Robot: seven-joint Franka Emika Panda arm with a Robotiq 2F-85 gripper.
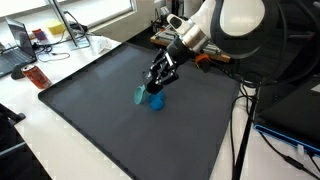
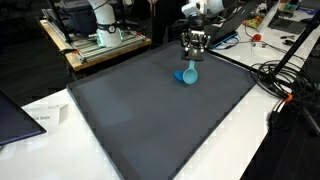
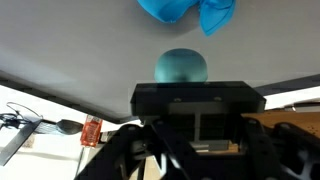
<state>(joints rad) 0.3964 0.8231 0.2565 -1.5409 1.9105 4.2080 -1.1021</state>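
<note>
My gripper (image 1: 155, 86) reaches down over the dark mat (image 1: 110, 110), tilted in one exterior view and hanging straight down (image 2: 191, 58) in the other. A teal round piece (image 3: 181, 66) sits right at its tip in the wrist view, and the jaws look shut on it. The black gripper body (image 3: 198, 100) hides the fingertips. Just beyond lies a crumpled blue thing (image 3: 190, 12). In the exterior views this shows as a blue lump (image 1: 157, 101) on the mat, beside the separate teal piece under the gripper.
A laptop (image 1: 14, 45) and an orange object (image 1: 37, 77) sit past the mat's edge. A bench with equipment (image 2: 100, 40) stands behind. Cables (image 2: 285, 80) run along one side, and paper (image 2: 42, 117) lies near the mat's corner.
</note>
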